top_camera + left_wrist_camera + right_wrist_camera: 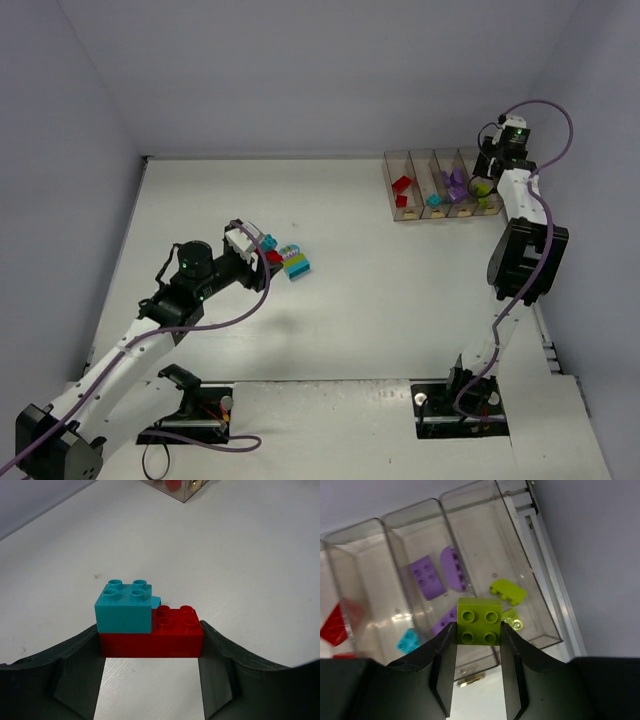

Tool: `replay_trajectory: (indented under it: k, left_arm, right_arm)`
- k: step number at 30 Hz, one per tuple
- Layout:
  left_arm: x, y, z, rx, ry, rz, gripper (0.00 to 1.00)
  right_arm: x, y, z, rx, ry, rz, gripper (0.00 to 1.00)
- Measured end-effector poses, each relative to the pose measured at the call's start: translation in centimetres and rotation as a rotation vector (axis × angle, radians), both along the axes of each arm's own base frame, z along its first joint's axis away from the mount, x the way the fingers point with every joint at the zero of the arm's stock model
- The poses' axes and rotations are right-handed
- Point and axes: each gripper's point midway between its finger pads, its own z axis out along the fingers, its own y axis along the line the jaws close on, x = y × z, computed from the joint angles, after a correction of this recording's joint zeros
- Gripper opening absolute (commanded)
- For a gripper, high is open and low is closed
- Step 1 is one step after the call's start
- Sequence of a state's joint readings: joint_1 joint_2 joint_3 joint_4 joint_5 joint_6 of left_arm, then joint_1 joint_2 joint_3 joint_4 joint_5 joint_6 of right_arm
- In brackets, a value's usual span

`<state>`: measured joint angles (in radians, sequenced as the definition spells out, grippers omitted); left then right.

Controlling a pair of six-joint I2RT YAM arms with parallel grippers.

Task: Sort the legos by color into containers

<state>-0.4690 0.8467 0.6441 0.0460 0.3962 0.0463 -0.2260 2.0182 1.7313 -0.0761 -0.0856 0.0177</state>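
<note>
Between the dark fingers [85, 645] of the left hand [150, 632] a red brick [165, 641] is sitting, clamped at both ends, with a teal brick [125, 611] riding pressed onto its left half. From above, this hand is hovering near the middle of the table [380, 300], just beside a multicolour stack [296, 263] that is lying loose, lime green and teal among its colours. The red brick is raised off the table.

At the far right the right hand [478, 625] is pinching a lime green brick [480, 622], fingers closed against its two sides. It is holding the brick above the containers [410, 157], roughly over the bin at the right end.

The sorting is looking well advanced. Red pieces [402, 187] are lying in the leftmost bin, a teal piece [434, 200] in the next, purple pieces [426, 577] in the third and lime green pieces [507, 591] in the last.

Three jobs are remaining, as I judge it:
- dropping the held lime green brick;
- pulling the teal brick off the red one so each is going to its own bin;
- breaking up and binning the stack on the table.
</note>
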Motion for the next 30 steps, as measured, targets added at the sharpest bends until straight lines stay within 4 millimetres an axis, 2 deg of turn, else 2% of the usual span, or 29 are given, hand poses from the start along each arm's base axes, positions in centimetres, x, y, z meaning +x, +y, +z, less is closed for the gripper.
replay_trajectory:
  k: [5, 8, 9, 13, 16, 20, 23, 25, 28, 30]
  left_arm:
    - [-0.3, -0.1, -0.1, -0.011, 0.010, -0.004, 0.00]
    - [-0.4, -0.2, -0.1, -0.013, 0.012, -0.011, 0.00]
    - [-0.4, -0.2, -0.1, -0.012, 0.011, -0.015, 0.00]
    - [-0.5, -0.3, -0.1, 0.000, -0.002, -0.029, 0.00]
    - [-0.4, -0.4, -0.2, 0.017, -0.013, -0.045, 0.00]
    - [-0.3, -0.7, -1.1, 0.046, -0.005, -0.072, 0.00]
    - [-0.1, -1.0, -1.8, 0.066, -0.001, -0.095, 0.00]
    - [0.2, -1.2, -2.2, 0.077, -0.002, -0.108, 0.00]
    - [0.4, -1.5, -2.6, 0.092, -0.006, -0.128, 0.00]
    - [0.8, -1.7, -2.4, 0.106, -0.019, -0.139, 0.00]
  right_arm:
    - [1.9, -2.5, -3.7, -0.020, 0.043, -0.016, 0.03]
    - [2.9, -3.2, -5.6, -0.024, 0.064, -0.014, 0.20]
    - [3.1, -3.3, -6.2, -0.023, 0.071, -0.014, 0.31]
    - [3.8, -3.4, -8.7, -0.012, 0.099, -0.015, 0.50]
    - [4.1, -3.4, -8.6, -0.006, 0.091, -0.014, 0.60]
    - [4.3, -2.7, -8.1, 0.007, 0.082, 0.007, 0.63]
    - [4.1, -1.4, -6.8, 0.021, 0.073, 0.032, 0.62]
    - [3.8, 0.6, -4.7, 0.039, 0.049, 0.065, 0.60]
    - [2.8, 6.5, 0.7, 0.100, -0.031, 0.167, 0.59]
    - [1.5, 11.9, 5.0, 0.149, -0.097, 0.272, 0.60]
